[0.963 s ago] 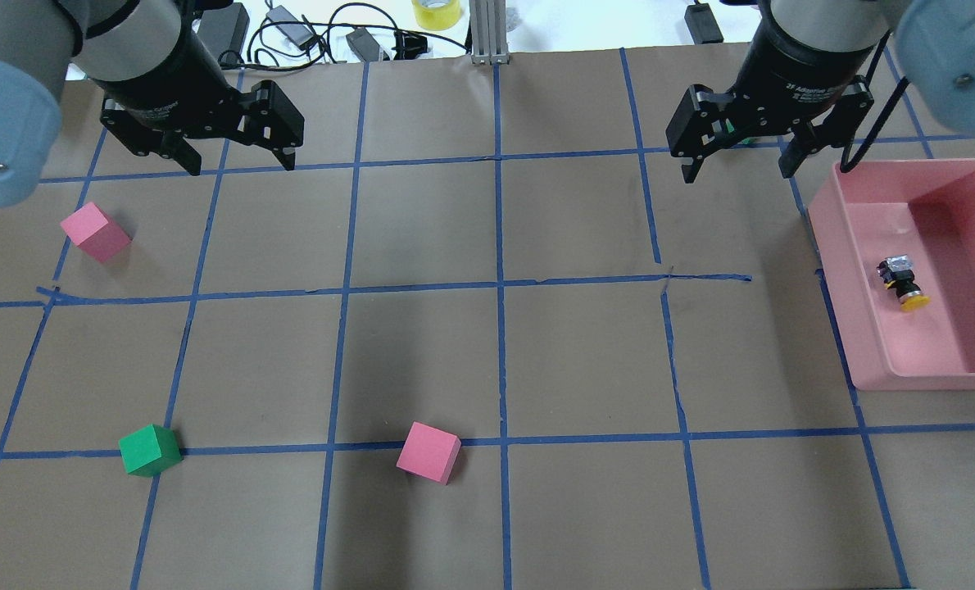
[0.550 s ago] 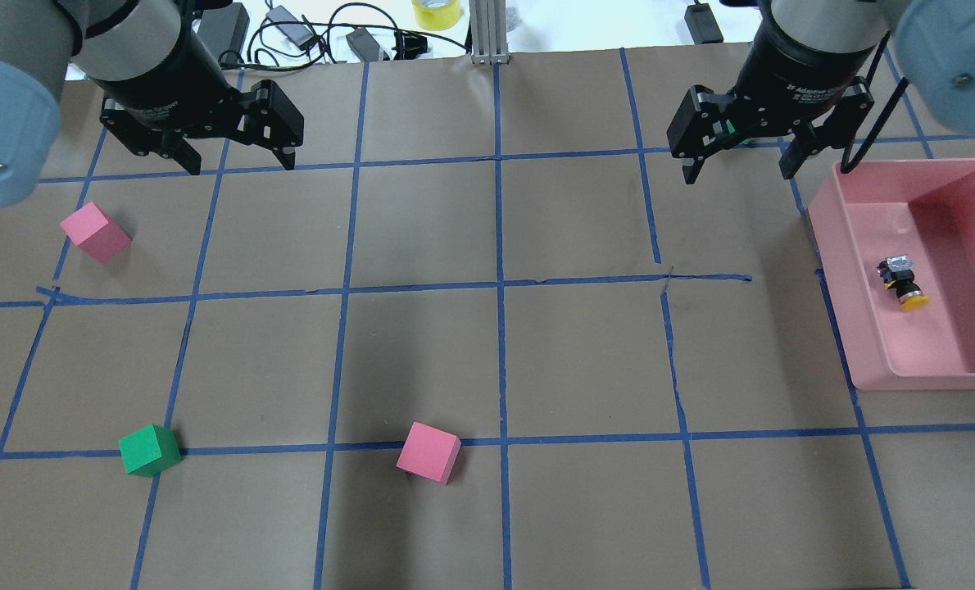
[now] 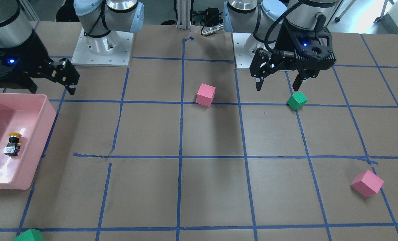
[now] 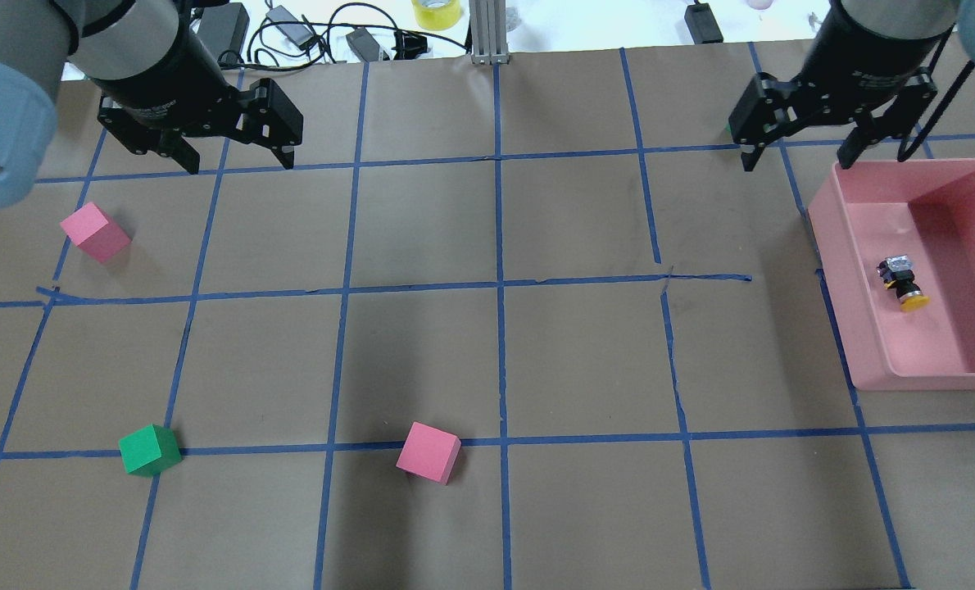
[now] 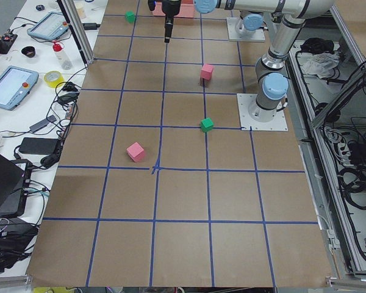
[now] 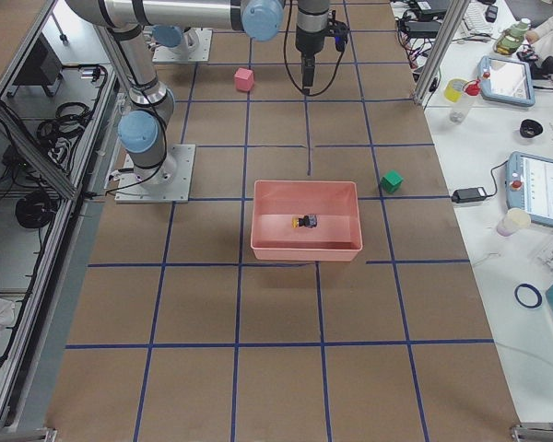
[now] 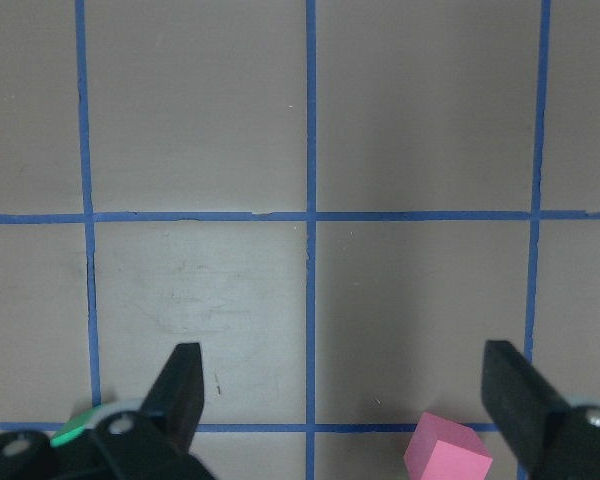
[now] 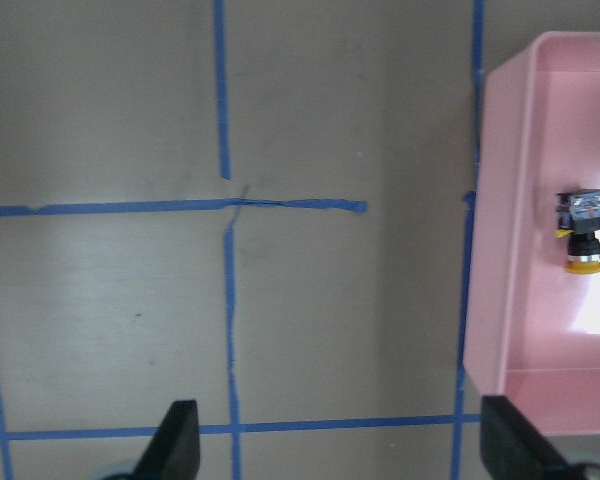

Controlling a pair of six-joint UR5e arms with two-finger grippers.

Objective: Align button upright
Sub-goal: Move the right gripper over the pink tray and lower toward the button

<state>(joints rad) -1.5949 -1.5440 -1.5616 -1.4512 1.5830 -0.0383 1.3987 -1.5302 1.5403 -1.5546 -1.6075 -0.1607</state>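
Fingers (image 4: 751,147) gape wide, empty: left gripper (image 4: 240,165) idle, right gripper (image 4: 797,161) by the bin (image 4: 832,262), probably poised for the toppled button (image 4: 902,283).

Brown worktop (image 4: 586,352), blue tape grid. A pink bin (image 4: 848,303) stands in the right half, well short of the right edge. A green cube (image 6: 392,181) lies near the far edge, close to the bin but apart. A pink cube (image 4: 428,452) and a second green cube (image 4: 150,450) lie toward the robot-side edge. A further pink cube (image 4: 94,232) lies in the left half.
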